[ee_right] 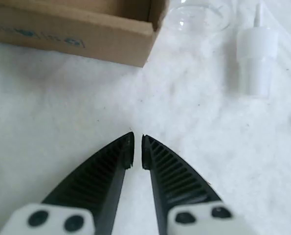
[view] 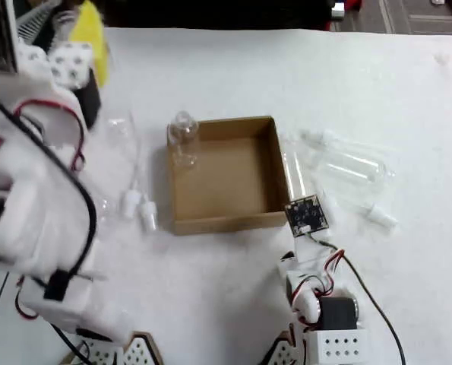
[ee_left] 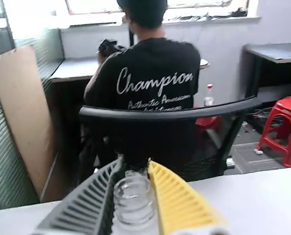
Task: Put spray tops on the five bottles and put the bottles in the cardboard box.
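My left gripper (ee_left: 134,166), with one grey and one yellow finger, is shut on the open neck of a clear bottle (ee_left: 133,196) and is raised over the table's far left corner, where its yellow finger (view: 89,30) shows. The cardboard box (view: 267,175) lies open mid-table, with a clear bottle (view: 184,138) standing at its far left corner. Two white spray tops (view: 138,209) lie left of the box. My right gripper (ee_right: 137,149) is slightly open with nothing in it, low over the cloth near the box's front right corner (ee_right: 150,44), a spray top (ee_right: 255,63) just beyond.
Several clear bottles (view: 347,163) lie on their sides right of the box, with another spray top (view: 381,217) nearby. The left arm's white body (view: 36,205) covers the table's left side. Past the table's far edge, a person sits in a black chair (ee_left: 165,115).
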Tool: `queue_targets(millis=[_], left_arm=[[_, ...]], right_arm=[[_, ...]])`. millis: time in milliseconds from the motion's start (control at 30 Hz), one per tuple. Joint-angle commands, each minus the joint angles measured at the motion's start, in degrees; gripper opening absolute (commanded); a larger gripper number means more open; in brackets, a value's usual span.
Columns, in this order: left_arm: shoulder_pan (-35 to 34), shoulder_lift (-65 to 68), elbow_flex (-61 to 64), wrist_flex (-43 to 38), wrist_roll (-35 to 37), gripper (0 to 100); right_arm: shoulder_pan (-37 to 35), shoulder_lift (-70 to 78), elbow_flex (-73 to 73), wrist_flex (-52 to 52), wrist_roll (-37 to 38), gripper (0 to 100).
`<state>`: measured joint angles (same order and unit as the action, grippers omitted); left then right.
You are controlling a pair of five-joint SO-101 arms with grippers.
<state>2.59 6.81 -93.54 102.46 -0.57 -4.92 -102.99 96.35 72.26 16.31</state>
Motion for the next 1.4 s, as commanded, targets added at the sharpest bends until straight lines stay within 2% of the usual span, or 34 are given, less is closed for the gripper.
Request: queue_targets(millis=[0, 233, 333, 433, 500, 633, 733, 900, 1033, 1133, 1367], left_arm=[[6.2, -6.02, 8.0, 0.26, -4.04, 2], [14.9, -24.04, 40.18, -0.44, -4.57, 2], [15.34, -31.25, 54.07, -7.91, -4.13, 2], [14.37, -37.05, 67.25, -18.11, -3.25, 2], [14.55, -40.57, 76.22, -25.76, 0.44, 2], [14.73, -45.49, 94.33, -44.13, 8.0, 2], [15.96, -47.34, 107.25, -59.08, 10.46, 2], [19.56, -47.69, 126.86, -81.93, 9.76, 2], [23.43, -47.16, 141.27, -104.79, 1.23, 2], [23.87, -42.95, 146.81, -118.33, -2.81, 2], [21.58, -24.66, 146.11, -132.66, -3.08, 2]], right_arm=[[0.48, -0.13, 0.53, 0.4, 0.26, 1.6], [0.48, -0.13, 0.53, 0.4, 0.26, 1.6], [0.48, -0.13, 0.53, 0.4, 0.26, 1.6], [0.48, -0.13, 0.53, 0.4, 0.26, 1.6], [0.48, -0.13, 0.53, 0.4, 0.26, 1.6], [0.48, -0.13, 0.53, 0.4, 0.26, 1.6], [0.57, -0.13, 0.53, 0.4, 0.26, 1.6], [0.57, -0.13, 0.53, 0.4, 0.26, 1.6], [0.57, -0.13, 0.53, 0.4, 0.26, 1.6], [0.57, -0.13, 0.53, 0.4, 0.26, 1.6], [0.22, -0.13, 0.53, 0.4, 0.26, 1.6]])
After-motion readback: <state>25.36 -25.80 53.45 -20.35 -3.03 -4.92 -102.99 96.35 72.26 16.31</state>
